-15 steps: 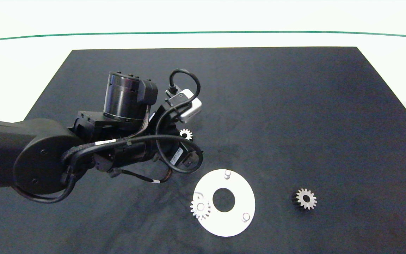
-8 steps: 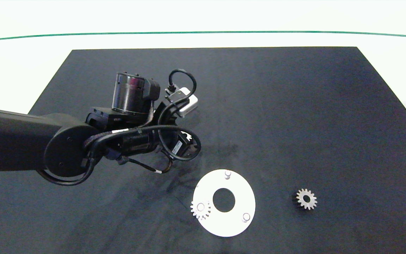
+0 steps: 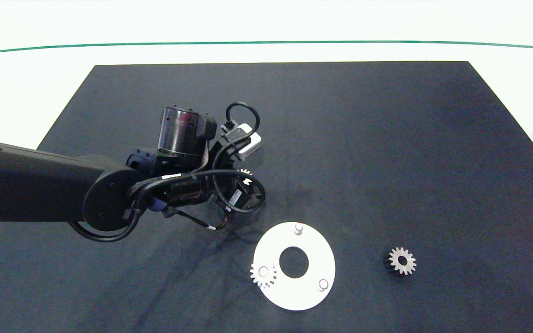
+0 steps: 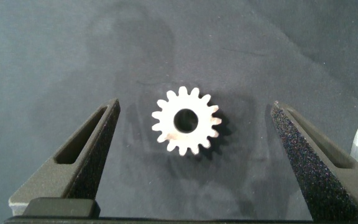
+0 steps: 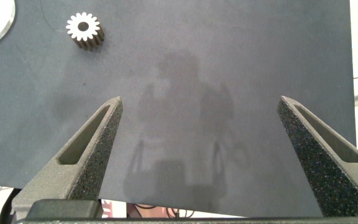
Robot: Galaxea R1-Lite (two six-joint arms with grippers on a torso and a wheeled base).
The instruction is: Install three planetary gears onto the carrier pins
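On the dark mat [image 3: 387, 138] covering the desk, three gears and one white disc [image 3: 294, 296].

Item 1, left pincer [image 4: 191, 134]: released, fingers spread wide to either side of a loose gear [image 4: 186, 121] lying flat on the mat, touching neither. In the head view the left arm [image 3: 40, 185] reaches in over this gear [image 3: 244, 173], just beyond the disc's far-left edge, and hides most of it.

Item 2, right pincer [image 5: 201, 143]: released, empty, hanging over bare mat and out of the head view. Another loose gear [image 5: 84, 28] and a sliver of the disc show far ahead of it.

Item 3, gears: small, silvery, pointed teeth, round centre bore. One [image 3: 263, 274] sits on the near-left pin of the disc; one [image 3: 402, 261] lies loose, well to the right of the disc.

Item 4, pins: two bare, the far one [image 3: 299, 228] and the near-right one [image 3: 323, 284]; short pale round pegs, upright.

Risks, judged: the gear is stubby and lies flat, so closing fingers may ride over its top or skid it along the mat. Pads landing on tooth tips rather than flanks could let it twist or tilt. A tilted gear would likely jam at the pin instead of sliding on.
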